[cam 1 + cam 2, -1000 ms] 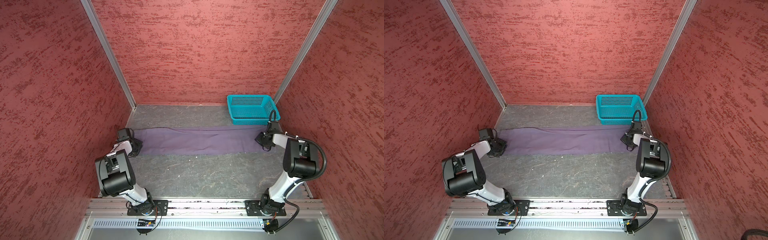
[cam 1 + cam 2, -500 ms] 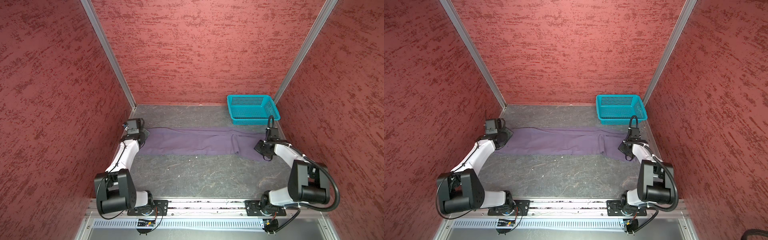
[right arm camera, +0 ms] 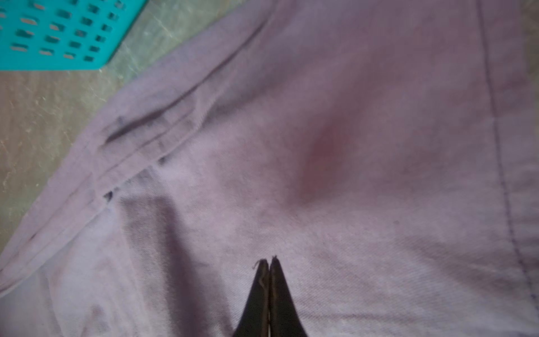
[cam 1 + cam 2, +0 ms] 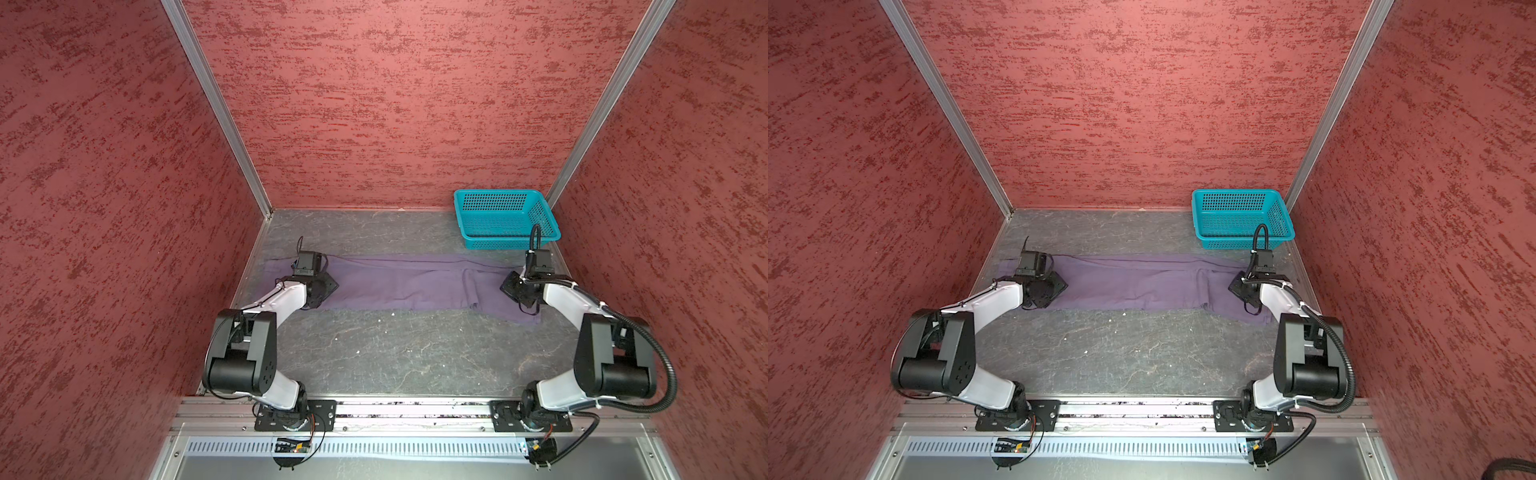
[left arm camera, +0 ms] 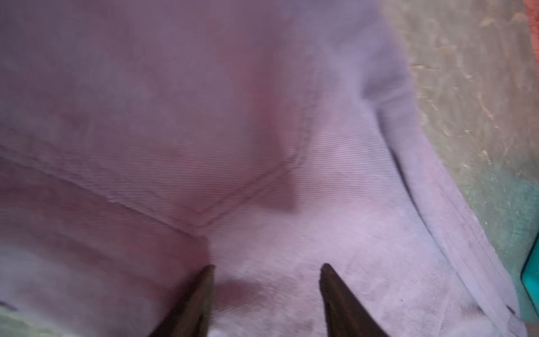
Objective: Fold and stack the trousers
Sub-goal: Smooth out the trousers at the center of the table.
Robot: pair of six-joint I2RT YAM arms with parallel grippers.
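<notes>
Trousers (image 4: 399,282): muted purple, lying flat as one long narrow strip across the far half of the table (image 4: 395,357), reaching nearly from side wall to side wall; not stacked. Left gripper (image 5: 268,265): over the strip's left end, jaws parted, nothing between them. Right gripper (image 3: 269,259): over the right end, jaws pressed together, with no cloth visibly pinched. Step in hand, as judged: the lengthwise fold looks done and the crosswise folds have not begun. Next move calls for a firm pinch on both corners of one end, through all layers, then a lift and carry over the other end, keeping the long edges in line. Edges: in both top views a raised crease crosses the strip towards its right end, and beyond it the near corner trails out past the strip's near line. The far edge runs just beside the front wall of the teal basket (image 4: 505,243), and the left end lies close to the wall foot. Open room: bare table on the near side, wide; a narrower band behind the strip.
</notes>
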